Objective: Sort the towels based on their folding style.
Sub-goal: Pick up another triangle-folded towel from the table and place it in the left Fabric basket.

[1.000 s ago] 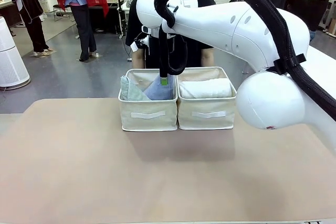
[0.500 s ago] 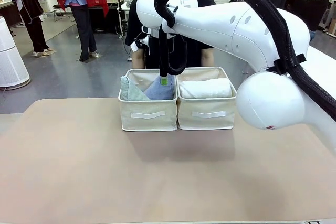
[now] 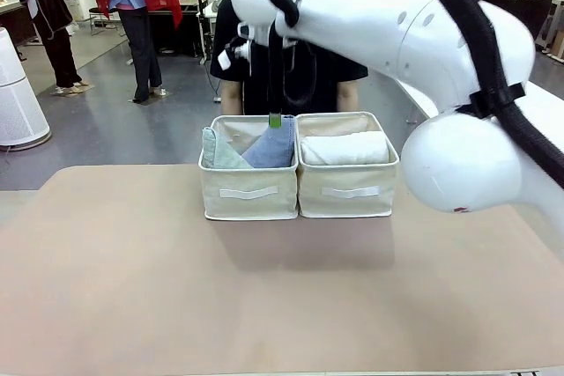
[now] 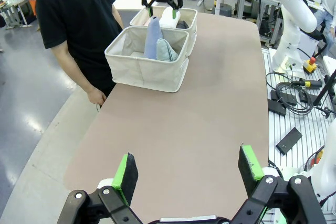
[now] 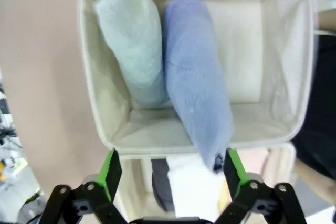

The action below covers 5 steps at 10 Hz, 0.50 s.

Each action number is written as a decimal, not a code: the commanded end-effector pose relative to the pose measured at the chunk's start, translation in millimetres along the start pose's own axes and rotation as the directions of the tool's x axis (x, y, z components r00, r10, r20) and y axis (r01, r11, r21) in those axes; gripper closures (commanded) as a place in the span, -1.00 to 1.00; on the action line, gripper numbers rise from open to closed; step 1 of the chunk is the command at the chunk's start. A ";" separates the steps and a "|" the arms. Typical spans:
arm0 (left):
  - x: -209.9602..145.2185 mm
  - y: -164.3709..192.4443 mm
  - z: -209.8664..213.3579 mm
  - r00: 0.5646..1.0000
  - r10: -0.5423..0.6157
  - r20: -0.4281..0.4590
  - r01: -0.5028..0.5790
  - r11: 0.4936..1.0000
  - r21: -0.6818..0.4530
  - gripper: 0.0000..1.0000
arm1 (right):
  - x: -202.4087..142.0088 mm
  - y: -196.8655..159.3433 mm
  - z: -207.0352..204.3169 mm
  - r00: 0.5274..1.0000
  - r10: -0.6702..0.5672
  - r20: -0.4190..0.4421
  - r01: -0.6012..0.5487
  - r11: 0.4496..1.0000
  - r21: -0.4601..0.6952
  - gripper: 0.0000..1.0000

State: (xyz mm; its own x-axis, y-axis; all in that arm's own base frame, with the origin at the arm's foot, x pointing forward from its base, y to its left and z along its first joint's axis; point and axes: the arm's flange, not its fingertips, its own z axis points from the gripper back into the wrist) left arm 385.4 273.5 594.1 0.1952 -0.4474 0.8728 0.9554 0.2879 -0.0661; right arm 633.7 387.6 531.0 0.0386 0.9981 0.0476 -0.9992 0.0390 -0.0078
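The periwinkle blue cone towel [image 3: 271, 147] leans in the left cream basket [image 3: 248, 193] beside the pale mint cone towel [image 3: 216, 152]. My right gripper [image 3: 275, 121] hangs just above that basket, open and holding nothing. From the right wrist view, its fingers [image 5: 110, 169] straddle only the end of the blue towel [image 5: 197, 98] from above, and the mint towel [image 5: 131, 51] lies beyond them. The right basket [image 3: 345, 191] holds the white roll [image 3: 345, 149]; the white roll [image 5: 191, 192] lies next to the dark grey roll [image 5: 160, 182]. My left gripper [image 4: 188, 169] is open over the near table, far from the baskets [image 4: 144, 69].
A person in a black shirt [image 3: 339, 85] stands right behind the baskets at the table's far edge. My right arm's big white links [image 3: 441, 68] and black hose arch over the table's right half. The tan tabletop [image 3: 264, 288] spreads in front of the baskets.
My right gripper has risen out of the left basket, leaving the blue cone towel leaning inside. The arm's upper links lifted with it.
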 end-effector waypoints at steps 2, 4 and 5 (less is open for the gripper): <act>-0.7 -2.3 1.7 1.000 -0.020 0.006 0.020 1.000 -0.001 -1.00 | -63.6 63.0 72.2 0.989 -0.091 0.119 0.094 0.995 -0.026 -1.00; -0.7 -2.3 1.7 1.000 -0.020 0.006 0.020 1.000 -0.001 -1.00 | -122.3 103.0 89.1 0.966 -0.171 0.194 0.185 0.981 -0.055 -1.00; -0.7 -2.3 1.7 1.000 -0.020 0.006 0.020 1.000 -0.001 -1.00 | -151.3 124.3 88.4 0.951 -0.195 0.240 0.215 0.975 -0.061 -1.00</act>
State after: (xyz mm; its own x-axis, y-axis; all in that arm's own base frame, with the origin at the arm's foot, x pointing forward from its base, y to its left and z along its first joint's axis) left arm 385.3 274.0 593.8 0.1961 -0.4470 0.8728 0.9550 0.2889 -0.0667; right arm 597.3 292.2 694.3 0.1889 0.9556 0.2260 -0.9755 0.2091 -0.0685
